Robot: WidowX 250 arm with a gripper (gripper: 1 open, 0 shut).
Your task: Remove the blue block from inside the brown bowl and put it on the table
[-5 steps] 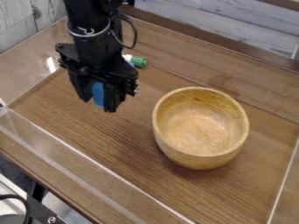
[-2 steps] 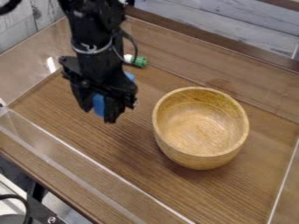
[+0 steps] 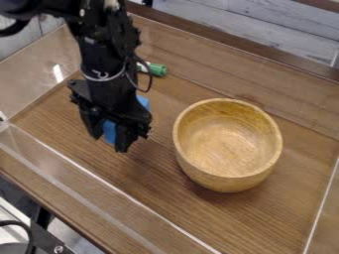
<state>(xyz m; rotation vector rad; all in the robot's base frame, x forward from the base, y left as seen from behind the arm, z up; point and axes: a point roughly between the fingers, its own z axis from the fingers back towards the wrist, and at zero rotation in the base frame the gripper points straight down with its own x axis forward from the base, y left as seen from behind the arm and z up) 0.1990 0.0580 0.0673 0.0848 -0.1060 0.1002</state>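
- Bench [image 3: 159, 189]: wide brown wood-grain top, filling most of the view, with lengthwise grain. Surface appears flat, with a few darker marks in the grain near the bowl.
- Border: low clear plastic walls [image 3: 99, 196] run along the near left side and along the right side. A darker brown wooden strip [image 3: 252, 42] lines the far side, with a pale area beyond it.
- Robot arm [image 3: 99, 25]: black, jointed, entering from the top left and reaching down over the left part of the bench. A thin black cable loops beside its upper section.
- Bowl [image 3: 228, 146]: round, light-brown wooden, thick-rimmed, standing upright on the bench right of the arm. Its hollow holds nothing.
- Jaws [image 3: 113, 142]: black, pointing down, left of the bowl and apart from it. They stand parted around the block, on either side of it; they grip it.
- Block [image 3: 110, 130]: small, solid bright-blue, rectangular, matte, located outside the bowl, between the jaws and partly hidden by them. It is held off the bench.
- Marker [image 3: 155, 69]: green and white, lying on the bench behind the arm, partly hidden by it.
- Lower left corner: black cables and dark equipment [image 3: 47, 238] outside the plastic wall.
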